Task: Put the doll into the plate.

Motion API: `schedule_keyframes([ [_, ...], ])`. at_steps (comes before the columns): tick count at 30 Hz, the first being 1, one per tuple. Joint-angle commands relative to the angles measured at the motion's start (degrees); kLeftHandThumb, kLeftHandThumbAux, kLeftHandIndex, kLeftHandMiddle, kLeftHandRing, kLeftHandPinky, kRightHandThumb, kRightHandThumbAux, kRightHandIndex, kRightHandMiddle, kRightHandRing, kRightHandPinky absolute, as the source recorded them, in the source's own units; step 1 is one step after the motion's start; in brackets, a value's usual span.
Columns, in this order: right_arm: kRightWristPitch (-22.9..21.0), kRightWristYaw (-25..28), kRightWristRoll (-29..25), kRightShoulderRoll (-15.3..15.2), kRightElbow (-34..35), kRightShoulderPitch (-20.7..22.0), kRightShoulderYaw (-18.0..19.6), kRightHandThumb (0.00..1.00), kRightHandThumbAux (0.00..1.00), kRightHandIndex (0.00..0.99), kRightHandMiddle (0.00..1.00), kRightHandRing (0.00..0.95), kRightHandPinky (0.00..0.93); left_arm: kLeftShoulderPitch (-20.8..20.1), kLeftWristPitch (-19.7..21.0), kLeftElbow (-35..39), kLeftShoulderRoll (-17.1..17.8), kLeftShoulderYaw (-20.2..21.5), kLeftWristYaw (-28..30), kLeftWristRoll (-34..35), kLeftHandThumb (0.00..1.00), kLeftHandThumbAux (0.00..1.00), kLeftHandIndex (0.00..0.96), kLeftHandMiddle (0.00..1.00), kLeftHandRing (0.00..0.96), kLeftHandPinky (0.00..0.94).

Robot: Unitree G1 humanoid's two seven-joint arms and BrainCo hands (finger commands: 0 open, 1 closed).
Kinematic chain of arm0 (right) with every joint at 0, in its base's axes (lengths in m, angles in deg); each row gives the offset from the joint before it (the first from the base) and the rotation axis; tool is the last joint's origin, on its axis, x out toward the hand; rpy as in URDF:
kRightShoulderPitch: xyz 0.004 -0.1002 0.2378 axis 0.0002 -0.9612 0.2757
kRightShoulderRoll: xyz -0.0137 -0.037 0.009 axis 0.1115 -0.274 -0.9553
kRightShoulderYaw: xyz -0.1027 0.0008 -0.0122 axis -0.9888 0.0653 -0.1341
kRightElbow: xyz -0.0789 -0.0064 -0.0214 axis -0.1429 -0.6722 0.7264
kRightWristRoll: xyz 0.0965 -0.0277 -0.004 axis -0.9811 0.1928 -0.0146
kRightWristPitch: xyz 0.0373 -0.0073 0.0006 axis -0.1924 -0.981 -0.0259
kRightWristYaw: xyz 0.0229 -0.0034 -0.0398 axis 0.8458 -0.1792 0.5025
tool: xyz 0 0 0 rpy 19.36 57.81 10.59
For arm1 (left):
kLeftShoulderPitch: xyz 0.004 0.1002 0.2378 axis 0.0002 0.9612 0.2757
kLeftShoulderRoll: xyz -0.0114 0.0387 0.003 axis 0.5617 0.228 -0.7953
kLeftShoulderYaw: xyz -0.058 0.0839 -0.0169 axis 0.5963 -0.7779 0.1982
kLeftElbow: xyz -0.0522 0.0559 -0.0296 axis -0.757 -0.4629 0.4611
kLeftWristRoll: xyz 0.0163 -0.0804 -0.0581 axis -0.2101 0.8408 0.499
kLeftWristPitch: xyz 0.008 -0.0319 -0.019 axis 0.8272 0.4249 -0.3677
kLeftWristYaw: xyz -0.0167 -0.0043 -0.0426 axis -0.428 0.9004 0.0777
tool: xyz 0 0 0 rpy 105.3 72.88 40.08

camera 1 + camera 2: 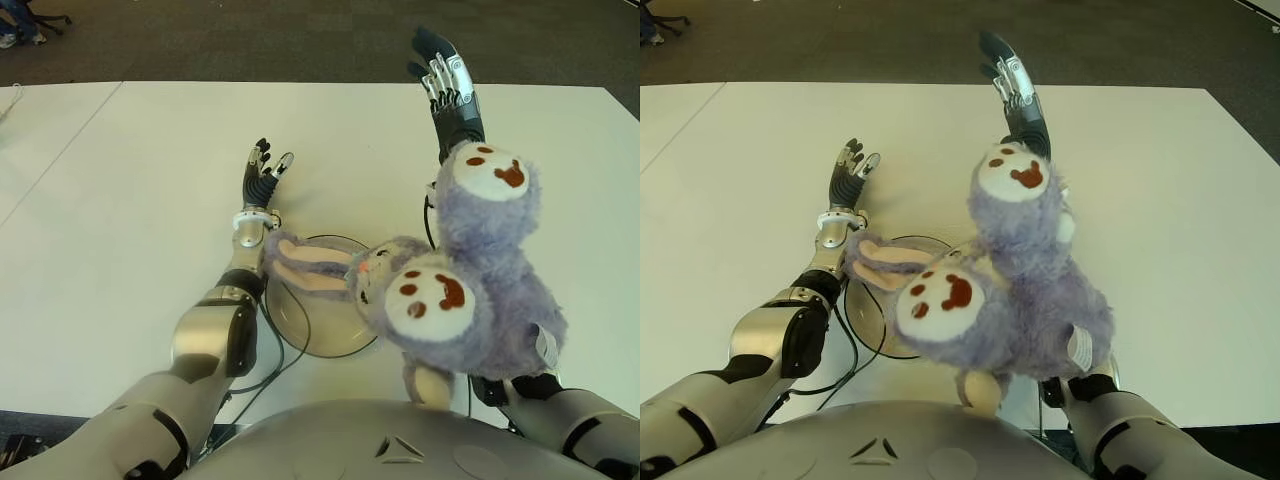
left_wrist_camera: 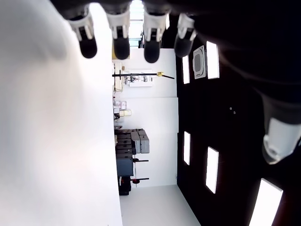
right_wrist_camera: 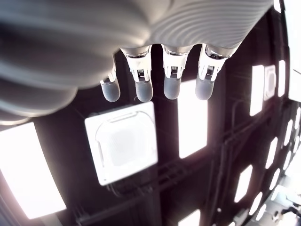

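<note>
The right hand (image 1: 445, 75) is raised well above the table (image 1: 120, 200), palm up, its fingers (image 3: 171, 89) stretched straight out and holding nothing — its wrist view shows only ceiling lights beyond the fingertips. Just behind the hand, back along its own forearm, the doll (image 1: 470, 290), a purple plush rabbit, lies draped over the arm rather than gripped: two white foot pads with brown prints face up, and both long ears stretch out over the plate (image 1: 310, 330). The plate sits on the table below and inward of this arm, partly hidden by the doll's head.

The left hand (image 1: 262, 175) shows on the far side of the plate, also with fingers (image 2: 120, 44) extended and holding nothing.

As I read it, the step in hand is getting the doll off the forearm and down onto the plate. Nothing clamps the toy, so a quick swing would likely throw it past the rim. Better to lower the arm slowly over the plate's middle and roll the forearm inward, letting the heavy body slide off after the ears — or bring the left hand across to steady and guide it. The doll is bulky next to the plate, so centring matters.
</note>
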Motion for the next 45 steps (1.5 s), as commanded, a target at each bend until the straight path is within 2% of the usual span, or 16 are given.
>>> schedule_keyframes([
  [1,-1.8,0.4,-1.7,1.1,-1.1,0.1,1.4,0.026,0.220,0.000,0.000,0.000,0.000,11.1,7.6,-7.7,-4.5,-0.2,-1.6,-0.1,0.000,0.529,0.025,0.102,0.074,0.017],
  [15,-3.6,2.3,-2.7,-0.4,-0.4,-0.3,3.0,0.046,0.231,0.000,0.000,0.000,0.000,11.2,6.3,-7.6,-4.7,-1.5,-3.6,-1.4,0.000,0.519,0.047,0.118,0.092,0.001],
  [27,-3.7,0.9,1.7,-2.6,-2.2,0.3,4.4,0.057,0.222,0.000,0.000,0.000,0.000,11.0,7.2,-7.7,-4.9,-1.5,-3.5,-0.9,0.000,0.502,0.046,0.118,0.091,0.000],
  [30,-3.2,1.9,0.7,-3.8,-3.7,0.6,5.4,0.057,0.223,0.000,0.000,0.000,0.000,10.9,7.4,-7.7,-5.0,-1.5,-3.4,-0.8,0.000,0.504,0.048,0.119,0.092,0.001],
  [35,-2.8,6.2,-3.5,-8.6,-13.3,5.1,9.2,0.052,0.240,0.000,0.000,0.000,0.000,10.9,7.3,-7.7,-5.1,-1.5,-3.6,-0.7,0.000,0.505,0.046,0.121,0.093,0.000],
  [37,-3.7,5.6,-3.0,-10.1,-18.1,7.8,10.5,0.028,0.260,0.000,0.000,0.000,0.000,11.0,7.1,-7.7,-5.1,-1.6,-3.7,-0.7,0.000,0.505,0.040,0.119,0.092,0.000],
  [41,-4.1,4.0,-1.8,-11.2,-21.8,10.0,11.5,0.008,0.285,0.000,0.000,0.000,0.000,11.0,7.1,-7.7,-5.2,-1.7,-3.9,-0.7,0.000,0.510,0.041,0.126,0.100,0.005],
  [45,-6.2,3.9,-1.6,-13.8,-29.6,14.4,13.1,0.000,0.315,0.000,0.000,0.000,0.000,11.0,6.9,-7.7,-5.3,-1.9,-4.3,-1.0,0.000,0.512,0.042,0.128,0.101,0.000],
])
